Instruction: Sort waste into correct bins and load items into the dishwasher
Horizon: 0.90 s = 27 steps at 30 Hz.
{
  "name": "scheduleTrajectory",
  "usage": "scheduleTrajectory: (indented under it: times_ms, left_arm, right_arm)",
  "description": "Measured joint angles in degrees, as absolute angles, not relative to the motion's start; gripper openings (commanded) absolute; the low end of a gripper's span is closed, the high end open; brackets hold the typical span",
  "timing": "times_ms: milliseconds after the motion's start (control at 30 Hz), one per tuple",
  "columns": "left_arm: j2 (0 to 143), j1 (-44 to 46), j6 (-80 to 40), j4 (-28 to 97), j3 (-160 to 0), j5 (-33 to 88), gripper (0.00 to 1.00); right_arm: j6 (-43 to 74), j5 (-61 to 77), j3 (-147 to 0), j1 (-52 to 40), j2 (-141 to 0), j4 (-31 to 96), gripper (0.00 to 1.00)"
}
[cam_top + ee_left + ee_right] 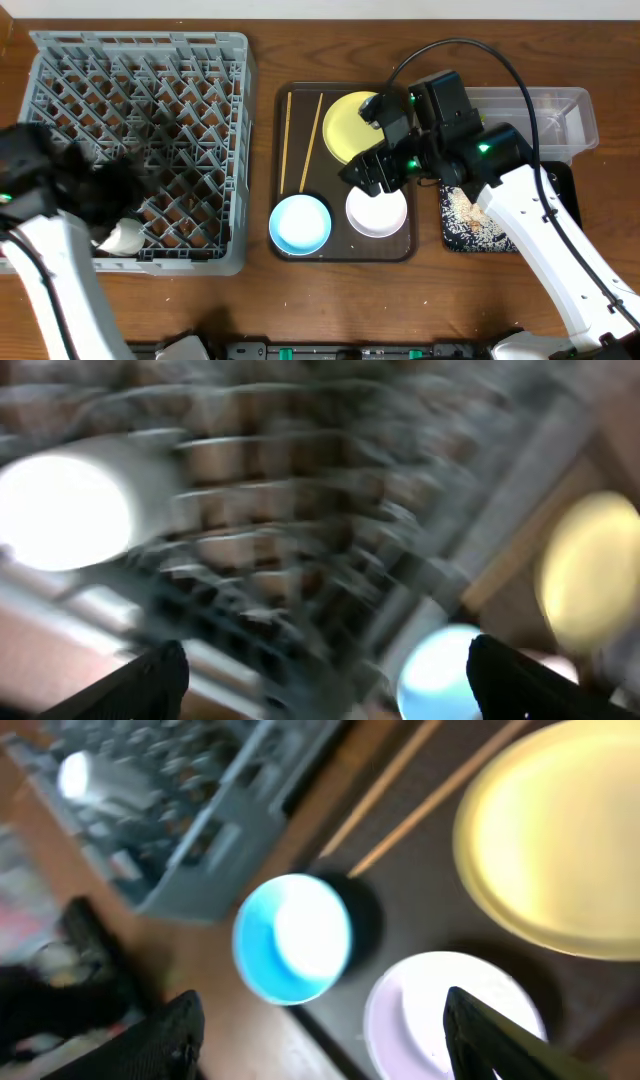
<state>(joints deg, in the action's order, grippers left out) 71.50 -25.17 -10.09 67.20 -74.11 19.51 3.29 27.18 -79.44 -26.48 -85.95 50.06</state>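
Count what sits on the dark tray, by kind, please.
Round yellow plate: 1
Round blue bowl: 1
Round white bowl: 1
Thin wooden chopsticks: 2
Total on the dark brown tray: 5

Table (300,40): brown wood, its grain running side to side, filling the overhead view.
Tray (340,250): dark brown, rectangular with rounded corners, lying flat near the table's middle, long sides running front to back.
Right wrist view: blurred; the dark surface is probably the tray, and the tan strip beside it the table.
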Motion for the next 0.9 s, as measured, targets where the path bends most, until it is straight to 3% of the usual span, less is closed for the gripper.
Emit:
scheduleTrajectory:
  times_ms: [133, 167, 233, 333, 900]
  left_arm:
    - [65.5, -11.5, -3.8, 65.6, -74.3, 20.8, 0.91]
    - [64.2, -8.0, -2.7, 65.3, -74.3, 20.1, 0.91]
    - [62.2, -1.9, -0.9, 65.3, -74.3, 18.3, 0.98]
    - [60.2, 4.4, 0.4, 65.5, -74.3, 14.9, 1.00]
    - [59.9, 8.4, 1.6, 65.5, -74.3, 10.3, 0.99]
  right_arm:
    - [6.4, 21.9, -79.4, -26.5, -86.0, 48.5, 0.75]
    - [6.9, 21.1, -79.4, -26.5, -86.0, 48.1, 0.80]
    - [8.0, 20.1, -79.4, -26.5, -86.0, 47.9, 0.98]
    - [8.4, 19.0, -79.4, -26.5, -86.0, 47.8, 0.99]
    - [8.6, 18.1, -79.4, -26.5, -86.0, 49.6, 0.99]
